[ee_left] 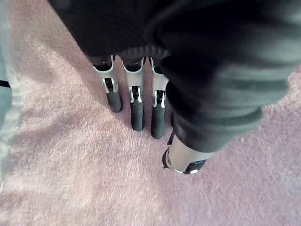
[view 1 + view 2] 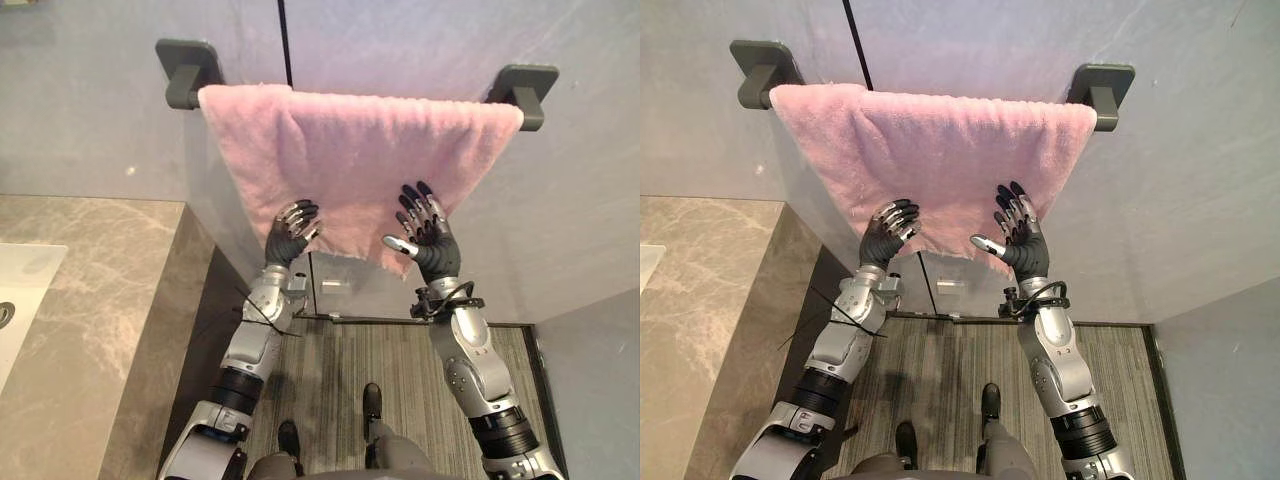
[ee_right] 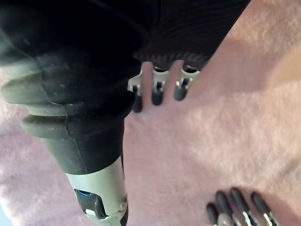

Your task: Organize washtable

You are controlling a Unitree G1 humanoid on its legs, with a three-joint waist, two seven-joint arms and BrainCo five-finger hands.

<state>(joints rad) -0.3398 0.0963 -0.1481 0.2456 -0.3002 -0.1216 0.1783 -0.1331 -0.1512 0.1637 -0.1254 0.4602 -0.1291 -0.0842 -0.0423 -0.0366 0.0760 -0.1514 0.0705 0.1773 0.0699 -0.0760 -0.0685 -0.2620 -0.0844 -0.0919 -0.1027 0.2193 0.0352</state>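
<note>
A pink towel point(image 2: 350, 160) hangs over a wall rail between two dark grey brackets point(image 2: 187, 70) point(image 2: 525, 90). Its lower edge slants down to the right. My left hand point(image 2: 292, 232) is raised at the towel's lower left part, its fingers point(image 1: 136, 106) loosely extended with their tips on the cloth and nothing pinched. My right hand point(image 2: 425, 235) lies flat on the towel's lower right part, fingers spread and straight, thumb out to the side. In the right wrist view the towel point(image 3: 211, 136) runs past my fingers point(image 3: 159, 92), and the left hand's fingertips point(image 3: 235, 207) show at one corner.
A brown marble counter point(image 2: 100, 300) with a white sink point(image 2: 20, 290) stands at the left, close to my left arm. Grey walls close in ahead and to the right. Below is a strip of striped floor point(image 2: 400, 370).
</note>
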